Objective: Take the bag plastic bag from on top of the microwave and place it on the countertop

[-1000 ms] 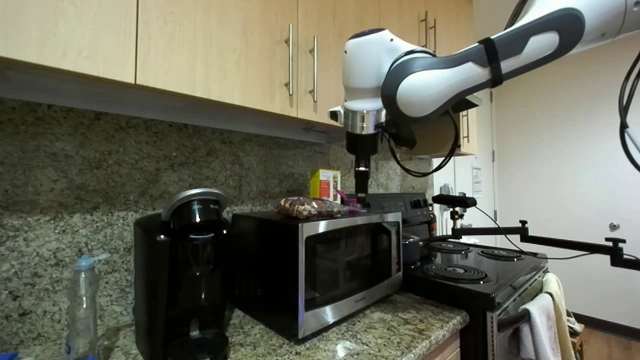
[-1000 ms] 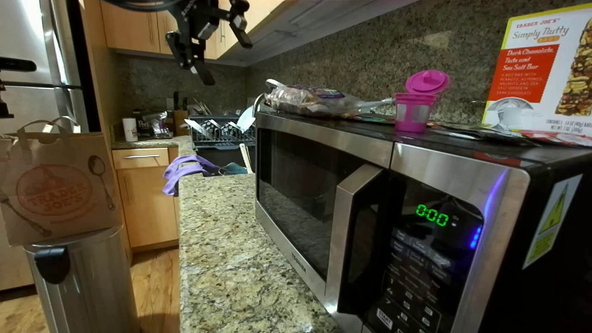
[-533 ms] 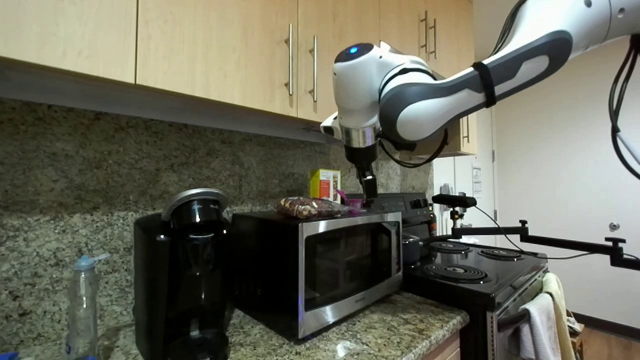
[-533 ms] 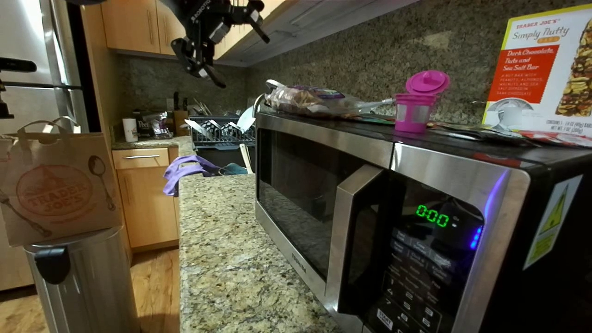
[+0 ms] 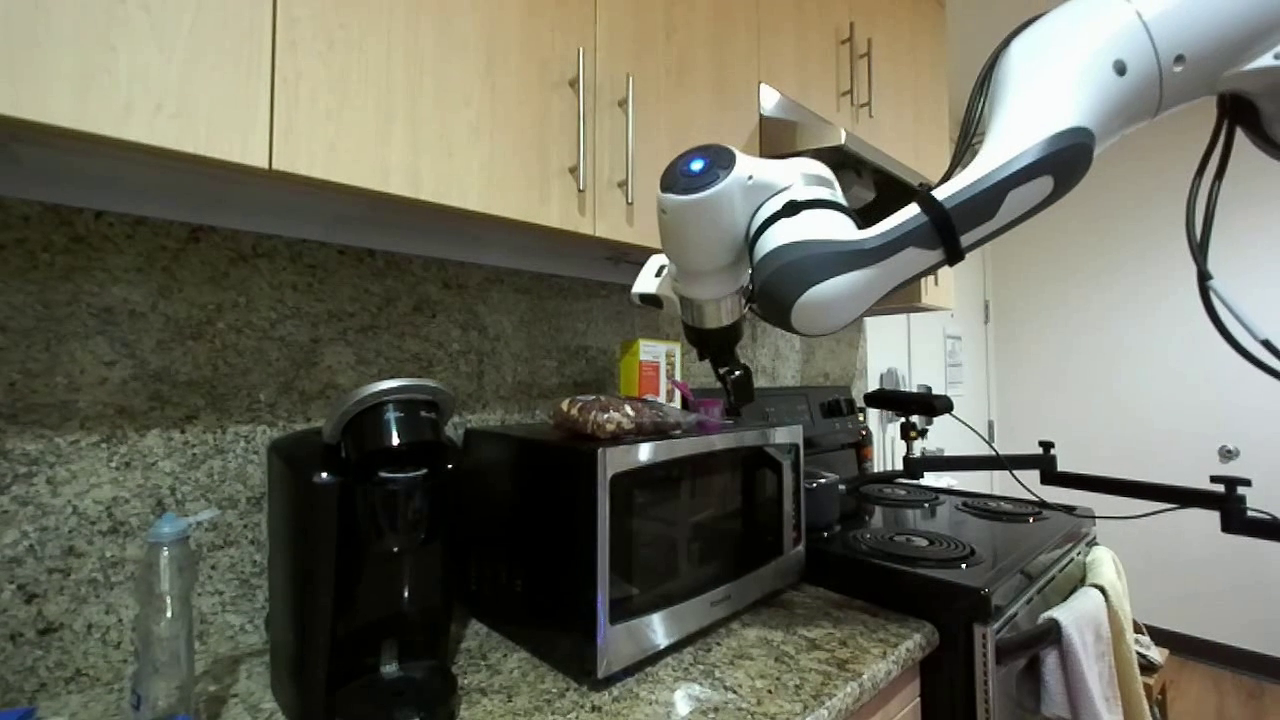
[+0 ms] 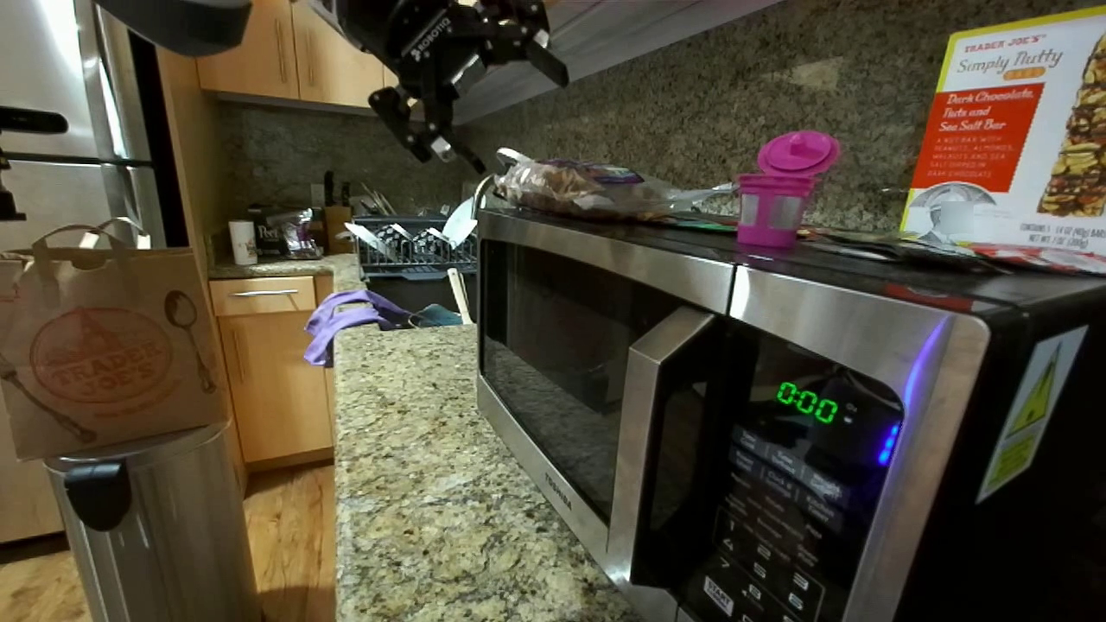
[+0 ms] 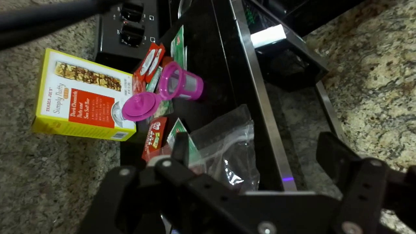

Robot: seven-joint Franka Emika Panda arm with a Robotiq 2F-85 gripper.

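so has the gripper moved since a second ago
Yes: in an exterior view, the gripper has shifted rightward across the picture, partly past the left edge of the microwave.

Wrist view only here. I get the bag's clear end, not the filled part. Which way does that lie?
Observer: Toward the coffee maker; an exterior view shows the filled part of the bag on that side.
Operator: Is the gripper touching the bag?
Observer: No contact that I can see; in an exterior view, background shows between the two.
Operator: Anything along the counter I'm missing?
Observer: A purple cloth, hanging over its edge in an exterior view.
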